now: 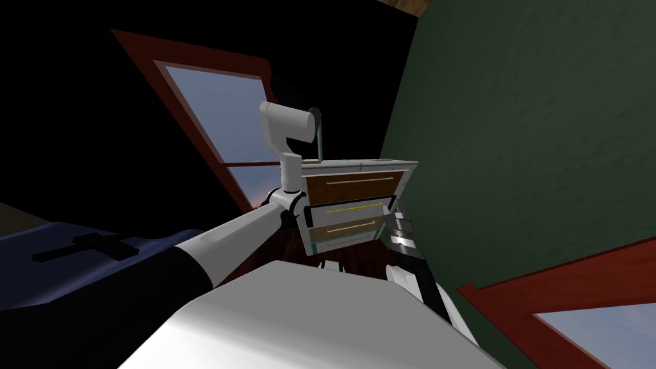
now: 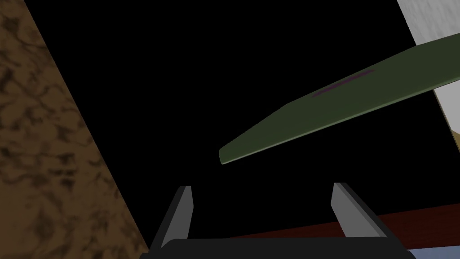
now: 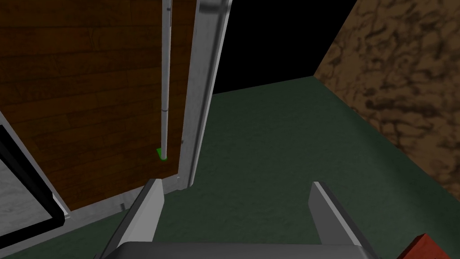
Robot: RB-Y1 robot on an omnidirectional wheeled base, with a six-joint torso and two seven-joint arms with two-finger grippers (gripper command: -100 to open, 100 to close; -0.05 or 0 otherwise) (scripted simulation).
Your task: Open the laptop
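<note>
Laptop [image 1: 318, 138], dark green lid standing up atop the drawer chest [image 1: 355, 182] at my twelve o'clock, sits just beyond my left gripper [image 2: 263, 186], fingers spread and empty; a careless push could shove it off the back, I judge.

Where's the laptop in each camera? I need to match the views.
Head view: laptop, a thin greenish panel standing on the dresser top, by the left wrist.
Left wrist view: laptop is the dark green slab beyond the open left gripper.
Right wrist view: faces the dresser's brown drawer front instead.
Shared landmark: the dresser.
</note>
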